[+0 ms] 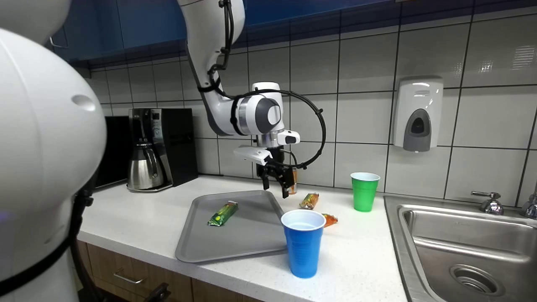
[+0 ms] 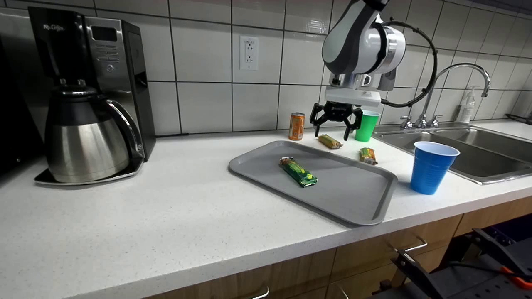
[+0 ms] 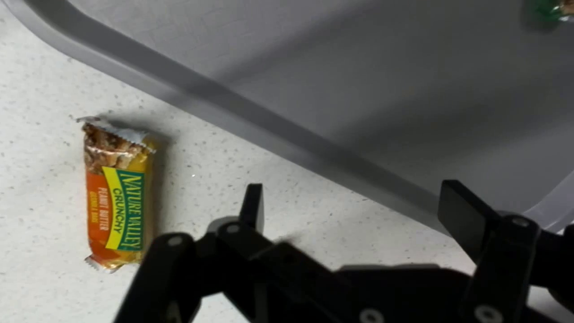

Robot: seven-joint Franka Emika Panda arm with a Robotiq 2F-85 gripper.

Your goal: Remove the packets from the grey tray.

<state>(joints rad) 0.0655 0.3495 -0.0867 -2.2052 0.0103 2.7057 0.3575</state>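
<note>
The green packet (image 1: 223,214) lies on the grey tray (image 1: 247,239), and also shows there in an exterior view (image 2: 298,172). Its end shows at the wrist view's top right corner (image 3: 554,10). The yellowish packet (image 1: 309,201) (image 2: 330,141) lies on the counter beyond the tray's far side. The orange packet (image 2: 368,156) lies on the counter near the tray's corner; it is partly behind the blue cup in an exterior view (image 1: 329,220). A packet with orange print (image 3: 119,197) lies on the counter in the wrist view. My gripper (image 1: 275,191) (image 2: 331,135) (image 3: 354,197) is open and empty, above the tray's far edge.
A blue cup (image 1: 303,247) stands at the tray's corner. A green cup (image 1: 364,193) stands near the steel sink (image 1: 394,235). An orange can (image 2: 296,126) stands by the tiled wall. A coffee maker (image 2: 137,79) with a steel pot (image 2: 87,137) stands further along the counter.
</note>
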